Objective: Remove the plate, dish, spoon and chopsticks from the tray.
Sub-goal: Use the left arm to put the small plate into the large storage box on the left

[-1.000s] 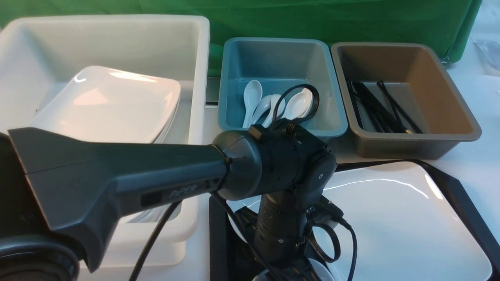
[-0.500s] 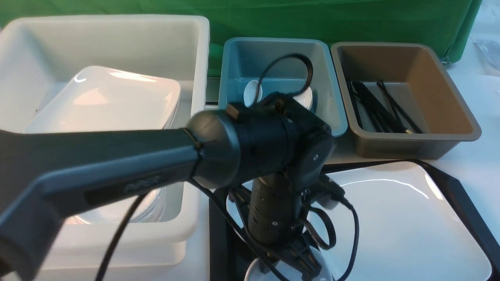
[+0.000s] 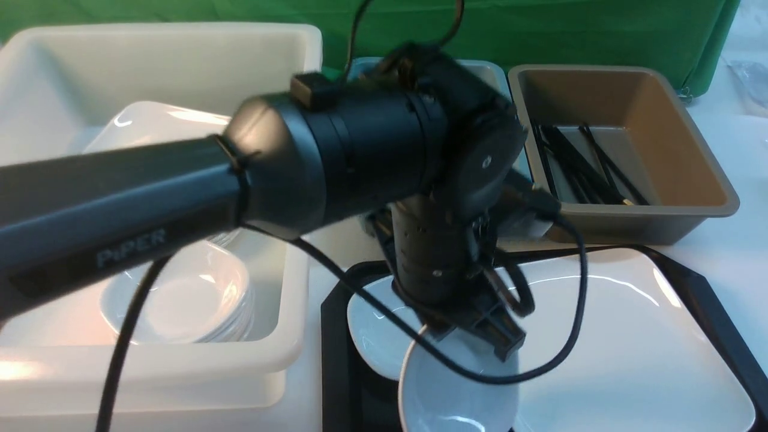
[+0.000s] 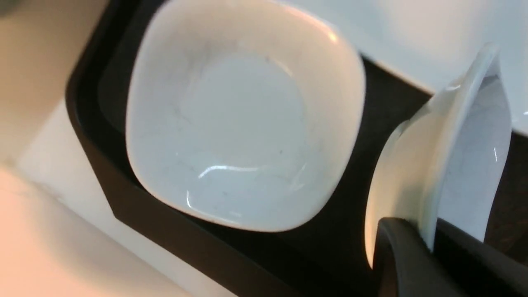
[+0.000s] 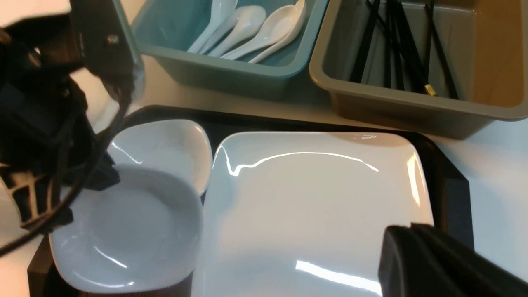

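1. The held dish (image 3: 456, 390) is being gripped by the left gripper (image 4: 431, 243): its jaws are pressed together on the dish's rim, one finger inside and one outside. A thin rim is probably being chosen because the bowl itself is too wide for the claw.
2. This dish is being kept tilted above the near-left part of the tray (image 3: 333, 366), clear of its surface, so it seems to be on the way out of the tray.
3. A second dish (image 4: 243, 119) is lying flat in the far-left corner of the tray, just beside the held one and partly under it.
4. The plate (image 3: 618, 354) is filling the right part of the tray and is not being touched.
5. The right gripper (image 5: 406, 235) is being held with its fingers together and empty, above the near-right corner of the tray.
6. No spoon and no chopsticks are being seen on the visible part of the tray; spoons (image 5: 255, 24) are lying in the blue tub (image 5: 231, 74) and chopsticks (image 3: 582, 162) in the brown tub (image 3: 660, 228), both beyond the far edge of the tray.
7. Left of the tray, a white tub (image 3: 288, 354) is holding a stack of small dishes (image 3: 180, 300); its high wall is standing between the held dish and that stack, so height will probably be needed.
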Tool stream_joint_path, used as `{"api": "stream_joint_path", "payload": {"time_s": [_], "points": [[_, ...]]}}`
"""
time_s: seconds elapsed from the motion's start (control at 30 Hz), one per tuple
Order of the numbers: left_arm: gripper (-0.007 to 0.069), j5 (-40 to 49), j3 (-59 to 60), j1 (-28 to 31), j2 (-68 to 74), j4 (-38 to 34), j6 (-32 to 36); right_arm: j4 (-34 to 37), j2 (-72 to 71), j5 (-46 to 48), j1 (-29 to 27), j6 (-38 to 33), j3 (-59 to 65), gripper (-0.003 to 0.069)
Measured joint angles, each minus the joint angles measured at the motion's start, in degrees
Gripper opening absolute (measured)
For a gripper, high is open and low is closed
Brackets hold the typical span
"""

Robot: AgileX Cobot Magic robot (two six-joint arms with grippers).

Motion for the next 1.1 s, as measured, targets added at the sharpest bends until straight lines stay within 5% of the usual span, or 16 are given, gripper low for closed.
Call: {"api": "stream_joint_path", "payload": {"time_s": [0.4,0.57,0.8,1.1], "points": [[0.0017,0.2,-4.85,10.77,-7.41,-11.33,0.72,0.02,0.0,-0.7,0.0,0.0,0.0,0.0036],[0.0017,0.58,-4.85,23.22,-11.1,-20.89,5.47,0.07,0.0,-0.84,0.0,0.0,0.0,0.0036],[0.0017,0.41,-3.43,36.98,-18.32,-24.75,8.01,0.13,0.0,-1.5,0.0,0.0,0.0,0.0036],[0.0017,-4.84,18.06,55.83,-27.4,-28.34,12.26,0.22,0.0,-2.58,0.0,0.0,0.0,0.0037]]}}
